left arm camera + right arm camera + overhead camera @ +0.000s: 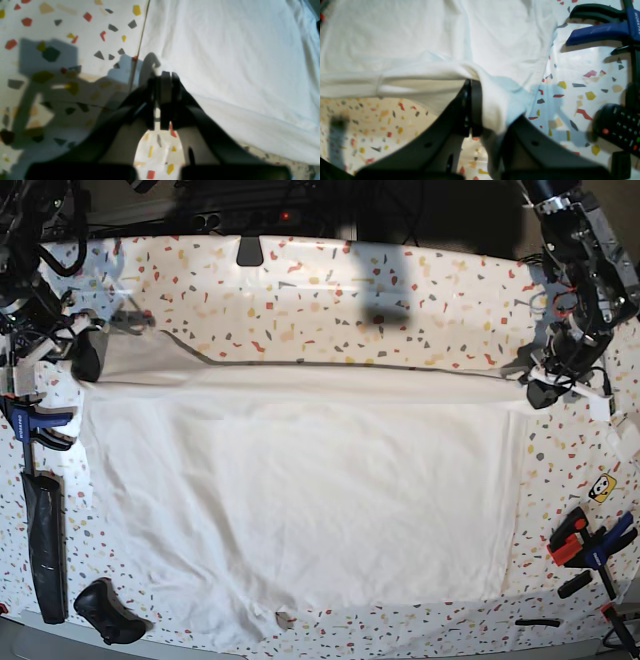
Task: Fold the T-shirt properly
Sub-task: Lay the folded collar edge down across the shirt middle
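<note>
Meanwhile both the left gripper (162, 82) and right gripper (480, 100) pinch the T-shirt (300, 490) taut.

White T-shirt (300, 500) spread flat, far edge lifted taut.

A white tabletop (330, 290) with red, yellow and grey speckles fills the scene, brightly lit, with hard shadows. Its far edge meets a dark strip of cables (260, 195). Clamps (590, 545) sit at both side edges, a black remote (620, 127) at one.
</note>
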`<action>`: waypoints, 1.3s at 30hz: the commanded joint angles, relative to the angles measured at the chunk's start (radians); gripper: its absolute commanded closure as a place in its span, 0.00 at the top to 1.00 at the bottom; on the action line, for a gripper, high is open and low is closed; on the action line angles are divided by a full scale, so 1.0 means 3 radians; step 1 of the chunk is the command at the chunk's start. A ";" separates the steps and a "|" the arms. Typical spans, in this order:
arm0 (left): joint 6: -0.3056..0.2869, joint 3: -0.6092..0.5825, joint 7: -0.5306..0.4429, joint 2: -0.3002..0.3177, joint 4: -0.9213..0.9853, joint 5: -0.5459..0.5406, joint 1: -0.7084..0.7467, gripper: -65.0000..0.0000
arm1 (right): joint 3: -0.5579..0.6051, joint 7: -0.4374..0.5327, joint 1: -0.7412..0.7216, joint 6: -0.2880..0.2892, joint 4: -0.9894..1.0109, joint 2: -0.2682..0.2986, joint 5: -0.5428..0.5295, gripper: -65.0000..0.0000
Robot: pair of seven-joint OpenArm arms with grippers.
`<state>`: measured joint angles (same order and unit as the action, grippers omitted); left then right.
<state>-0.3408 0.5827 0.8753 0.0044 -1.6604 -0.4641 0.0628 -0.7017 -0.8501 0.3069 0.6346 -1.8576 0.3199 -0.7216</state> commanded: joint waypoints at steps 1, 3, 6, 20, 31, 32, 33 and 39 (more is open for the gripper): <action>0.0011 0.0015 -0.0109 0.0100 -0.0057 -0.0025 -0.0046 0.00 | 0.0045 0.0106 -0.0046 -0.0097 -0.0031 0.0100 0.0036 0.00; 0.0011 0.0015 -0.0117 0.0170 -0.0057 -0.0025 -0.0045 0.00 | 0.0195 0.0131 -0.0111 -0.0187 0.0020 0.0149 0.0173 0.00; 0.0011 0.0015 -0.0132 0.0278 -0.0057 -0.0027 -0.0052 0.00 | 0.0366 0.0215 -0.0281 -0.0235 0.0172 0.0151 0.0309 0.00; 0.0013 -0.0360 -0.0317 0.0366 0.0280 0.0136 -0.0373 0.00 | 0.0689 0.0240 -0.1055 -0.0233 0.0954 0.0153 0.0407 0.00; 0.0179 -0.0399 -0.0380 0.0375 0.0879 0.0365 -0.1024 0.00 | 0.0689 0.0289 -0.1307 -0.0233 0.1198 0.0151 0.0488 0.00; 0.0172 -0.0399 -0.0380 0.0376 0.0917 0.0395 -0.1069 0.00 | 0.0689 0.0289 -0.1343 -0.0233 0.1244 0.0151 0.0488 0.00; 0.0163 -0.0399 -0.0380 0.0375 0.0955 0.0464 -0.1119 0.00 | 0.0689 0.0285 -0.1389 -0.0233 0.1310 0.0151 0.0488 0.00; 0.0161 -0.0399 -0.0417 0.0376 0.1293 0.0587 -0.1353 0.00 | 0.0690 0.0281 -0.1720 -0.0233 0.1818 0.0151 0.0488 0.00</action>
<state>-0.2951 0.4625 0.7834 0.1001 -1.2560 -0.2852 -0.3164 -0.4892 -0.7925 -0.1864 0.5755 -1.2938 0.3439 -0.5701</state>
